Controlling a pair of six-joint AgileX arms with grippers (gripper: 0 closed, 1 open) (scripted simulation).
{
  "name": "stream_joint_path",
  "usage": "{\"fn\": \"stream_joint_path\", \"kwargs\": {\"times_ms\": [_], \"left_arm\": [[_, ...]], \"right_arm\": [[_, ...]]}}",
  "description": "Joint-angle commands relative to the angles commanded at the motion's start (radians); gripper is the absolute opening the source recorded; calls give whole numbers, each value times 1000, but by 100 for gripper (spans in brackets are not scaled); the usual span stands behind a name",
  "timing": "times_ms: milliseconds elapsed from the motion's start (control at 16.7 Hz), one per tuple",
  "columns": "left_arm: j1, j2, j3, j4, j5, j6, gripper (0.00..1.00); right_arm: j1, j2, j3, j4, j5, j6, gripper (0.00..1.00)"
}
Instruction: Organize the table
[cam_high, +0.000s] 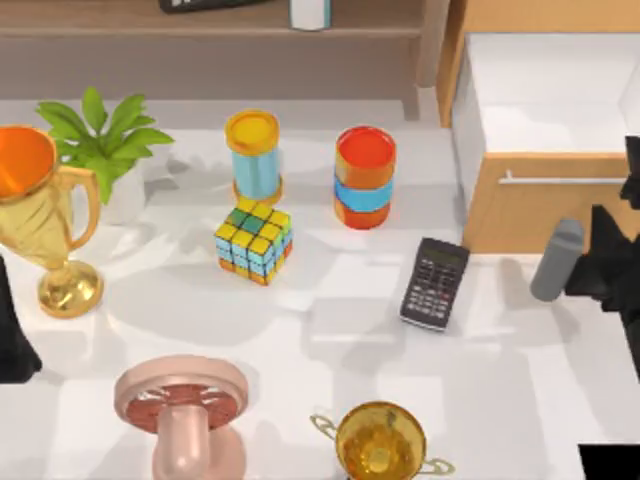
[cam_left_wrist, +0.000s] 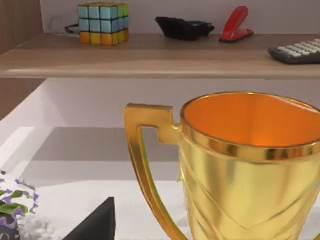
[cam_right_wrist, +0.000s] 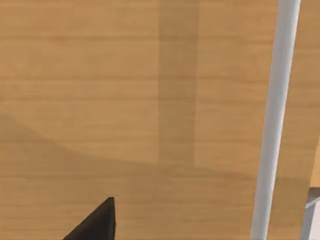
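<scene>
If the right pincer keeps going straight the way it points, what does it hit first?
Most likely the light-wood drawer front, which faces the right wrist camera squarely, with its white handle bar off to one side. How far off it is cannot be judged.

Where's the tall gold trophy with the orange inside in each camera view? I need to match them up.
Top view: gold trophy at far left, beside the potted plant.
Left wrist view: gold trophy close up, in front of the shelf.
Right wrist view: faces the drawer front and its handle instead.
Shared landmark: the shelf, along the top view's far edge.
</scene>
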Motion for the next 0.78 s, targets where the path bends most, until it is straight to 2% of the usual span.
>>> {"fn": "stream_joint_path", "kwargs": {"times_ms": [300,780], "left_arm": [[0,0,0,0,0,0,100],[0,0,0,0,0,0,100]], "right_arm": [[-6,2,13,-11,-6,0,100],[-6,2,13,-11,-6,0,40]]}}
